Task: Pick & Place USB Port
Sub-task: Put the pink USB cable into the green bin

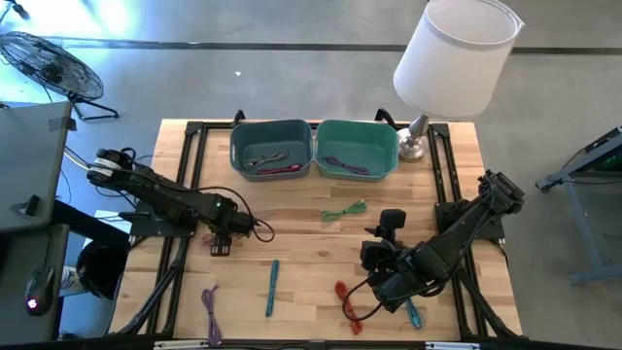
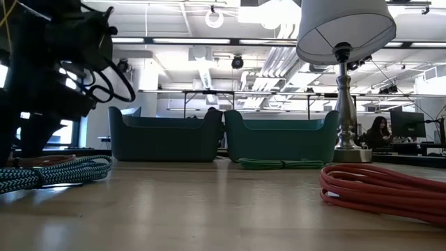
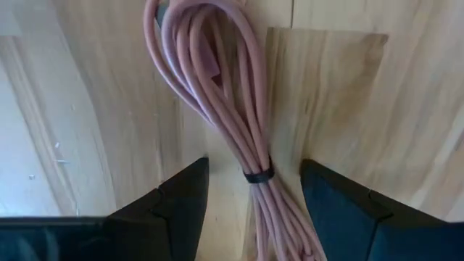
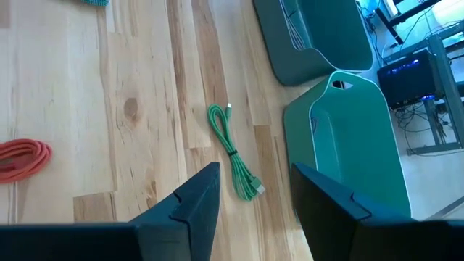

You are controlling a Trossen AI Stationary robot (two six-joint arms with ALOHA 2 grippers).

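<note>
A pink cable bundle (image 3: 232,94), cinched by a black tie (image 3: 259,175), lies flat on the wooden table. My left gripper (image 3: 254,199) (image 1: 221,240) is low over it and open, one finger on either side of the bundle near the tie, with a gap on both sides. In the high view the gripper hides most of this cable. My right gripper (image 4: 254,196) (image 1: 389,233) is open above the table's right half and holds nothing. It looks toward a green cable (image 4: 233,152) (image 1: 342,210) lying near the bins.
At the far edge stand a grey-blue bin (image 1: 272,148) and a teal bin (image 1: 357,148), each with cables inside, and a lamp (image 1: 452,58) beside them. Loose on the table are a teal cable (image 1: 273,287), a purple cable (image 1: 211,313), a red cable (image 1: 347,301) and a blue cable (image 1: 415,313).
</note>
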